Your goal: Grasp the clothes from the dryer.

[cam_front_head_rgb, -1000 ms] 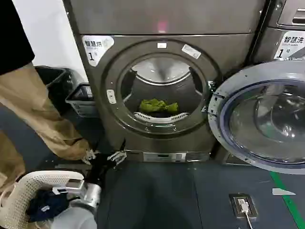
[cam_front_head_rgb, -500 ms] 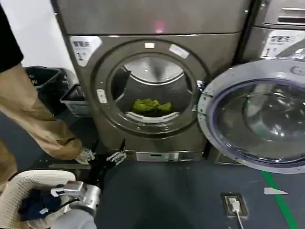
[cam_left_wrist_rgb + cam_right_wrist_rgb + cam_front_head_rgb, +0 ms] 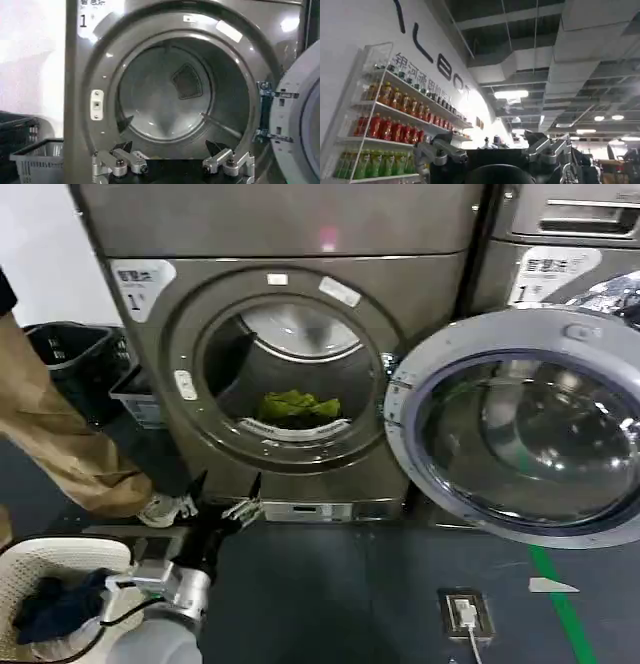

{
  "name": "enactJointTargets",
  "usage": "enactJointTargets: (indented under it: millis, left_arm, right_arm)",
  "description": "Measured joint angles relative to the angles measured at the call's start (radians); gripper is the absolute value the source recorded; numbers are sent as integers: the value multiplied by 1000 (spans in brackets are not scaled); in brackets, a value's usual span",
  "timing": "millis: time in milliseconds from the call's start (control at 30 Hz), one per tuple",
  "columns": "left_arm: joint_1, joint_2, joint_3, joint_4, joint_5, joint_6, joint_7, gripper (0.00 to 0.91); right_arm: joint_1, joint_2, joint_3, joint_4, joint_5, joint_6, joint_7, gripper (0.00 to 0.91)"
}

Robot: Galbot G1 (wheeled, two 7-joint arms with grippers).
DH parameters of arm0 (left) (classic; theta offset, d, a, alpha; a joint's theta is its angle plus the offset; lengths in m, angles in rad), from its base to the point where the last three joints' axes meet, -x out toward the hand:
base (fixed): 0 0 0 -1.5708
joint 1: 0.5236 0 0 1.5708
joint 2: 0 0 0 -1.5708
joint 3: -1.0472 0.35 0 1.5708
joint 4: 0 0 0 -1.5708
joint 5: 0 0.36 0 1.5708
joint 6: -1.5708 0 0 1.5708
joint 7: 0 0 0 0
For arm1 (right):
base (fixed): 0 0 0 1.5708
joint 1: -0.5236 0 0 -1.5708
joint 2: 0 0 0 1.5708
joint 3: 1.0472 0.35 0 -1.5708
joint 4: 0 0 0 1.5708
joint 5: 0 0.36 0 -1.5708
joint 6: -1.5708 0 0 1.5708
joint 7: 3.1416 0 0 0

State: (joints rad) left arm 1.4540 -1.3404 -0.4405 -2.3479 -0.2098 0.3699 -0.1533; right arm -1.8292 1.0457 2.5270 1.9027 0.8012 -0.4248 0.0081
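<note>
The dryer [image 3: 420, 284] is a dark grey front-loader with a "1" label, and its round glass door [image 3: 520, 434] is swung open to the right. The clothes [image 3: 297, 406], a small yellow-green bundle, lie at the front of the steel drum floor. My left gripper [image 3: 226, 484] is open and empty, low in front of the dryer's base and below the porthole. In the left wrist view the left gripper [image 3: 170, 147] faces the drum [image 3: 165, 95] with its jaws wide apart. My right gripper [image 3: 490, 142] is open and empty, pointing up at a ceiling and shelves.
A white basket [image 3: 60, 549] holding a dark navy cloth [image 3: 55, 609] stands at the lower left beside my left arm. A person's leg [image 3: 60, 444] and grey baskets [image 3: 130, 399] are left of the dryer. A neighbouring machine [image 3: 560, 244] stands behind the open door. A floor socket [image 3: 465, 614] lies ahead.
The dryer, door and basket have all slid leftward in the head view. The left gripper stays open before the dryer's base. The clothes lie where they were in the drum.
</note>
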Motion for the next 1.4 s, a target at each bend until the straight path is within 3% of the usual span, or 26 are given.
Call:
enactJointTargets:
  millis: [933, 1400]
  left_arm:
    - [-2, -2, 2, -3, -4, -5, 7, 907]
    - [-9, -3, 1, 0, -6, -6, 7, 907]
  right_arm:
    - [-12, 9, -7, 18, 51, 132, -55, 907]
    - [-9, 14, -9, 19, 53, 149, -60, 907]
